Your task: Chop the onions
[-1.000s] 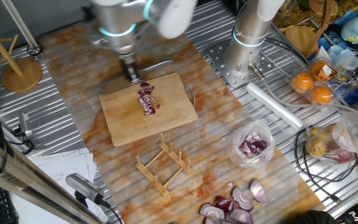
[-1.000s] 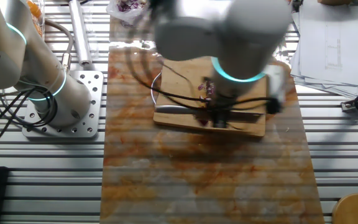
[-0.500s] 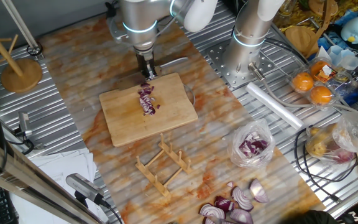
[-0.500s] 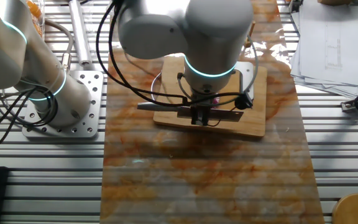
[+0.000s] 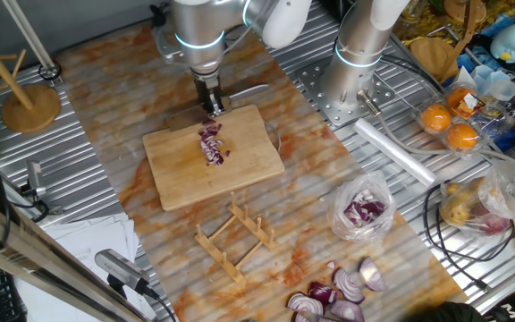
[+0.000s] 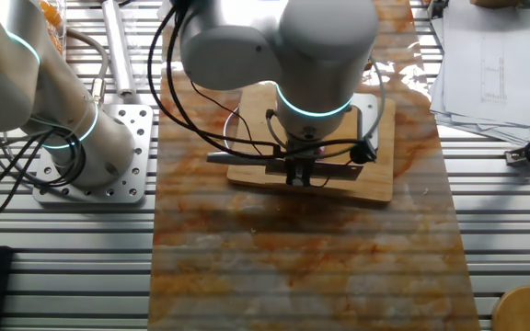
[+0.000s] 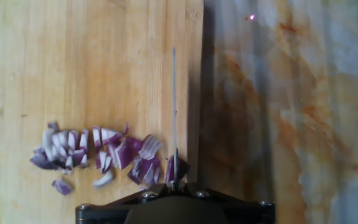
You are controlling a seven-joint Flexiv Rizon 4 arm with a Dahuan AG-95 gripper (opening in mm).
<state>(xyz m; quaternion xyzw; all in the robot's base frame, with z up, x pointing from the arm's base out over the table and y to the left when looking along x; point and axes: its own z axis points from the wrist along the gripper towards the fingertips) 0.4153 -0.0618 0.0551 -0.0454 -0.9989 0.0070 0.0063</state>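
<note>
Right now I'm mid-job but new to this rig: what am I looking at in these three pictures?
A grey robot arm with a two-finger gripper works over a rectangular bamboo cutting board. Two pictures come from fixed cameras on different sides of the table; the third looks down from the hand. The gripper holds a thin-bladed knife, edge-on in the hand view, at the end of a heap of chopped purple-white onion bits. Off the board lie larger purple onion wedges, a clear plastic bag of onion chunks and a wooden rack.
</note>
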